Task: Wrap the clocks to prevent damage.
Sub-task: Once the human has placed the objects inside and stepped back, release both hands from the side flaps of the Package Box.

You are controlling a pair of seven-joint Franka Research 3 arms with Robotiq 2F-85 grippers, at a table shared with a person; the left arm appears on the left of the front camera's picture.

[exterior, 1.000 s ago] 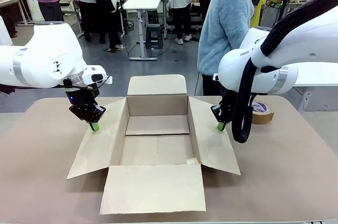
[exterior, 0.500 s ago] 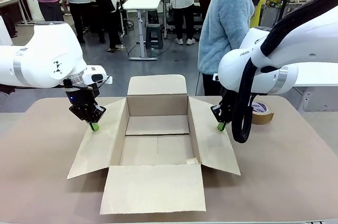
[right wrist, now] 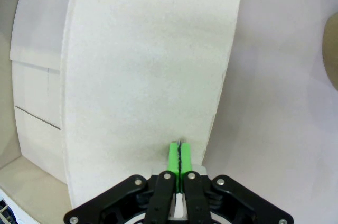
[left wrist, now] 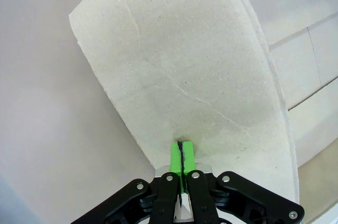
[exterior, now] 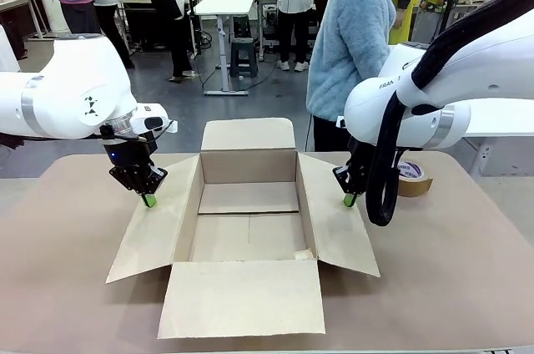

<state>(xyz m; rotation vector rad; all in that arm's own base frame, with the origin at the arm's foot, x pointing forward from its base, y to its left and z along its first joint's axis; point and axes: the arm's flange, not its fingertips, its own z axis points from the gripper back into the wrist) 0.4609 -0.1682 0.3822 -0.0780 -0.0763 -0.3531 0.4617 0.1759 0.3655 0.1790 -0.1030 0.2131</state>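
A brown cardboard box (exterior: 249, 204) stands open in the middle of the table, all its flaps folded outward. No bubble-wrap bundle is in view. My left gripper (exterior: 148, 200) is shut, its green pads pressed together with the tips at the outer edge of the left flap (left wrist: 185, 76). My right gripper (exterior: 349, 200) is shut too, its tips at the outer edge of the right flap (right wrist: 142, 65). In both wrist views the pads (left wrist: 181, 158) (right wrist: 179, 156) meet with nothing between them.
A brown tape roll (exterior: 413, 177) lies on the table behind my right arm, and its edge shows in the right wrist view (right wrist: 332, 49). A person in a light blue fleece (exterior: 350, 37) stands at the far side. The front flap (exterior: 242, 297) reaches toward the near table edge.
The person in the blue fleece has shifted a little to the left. Both arms and the box have stayed where they were.
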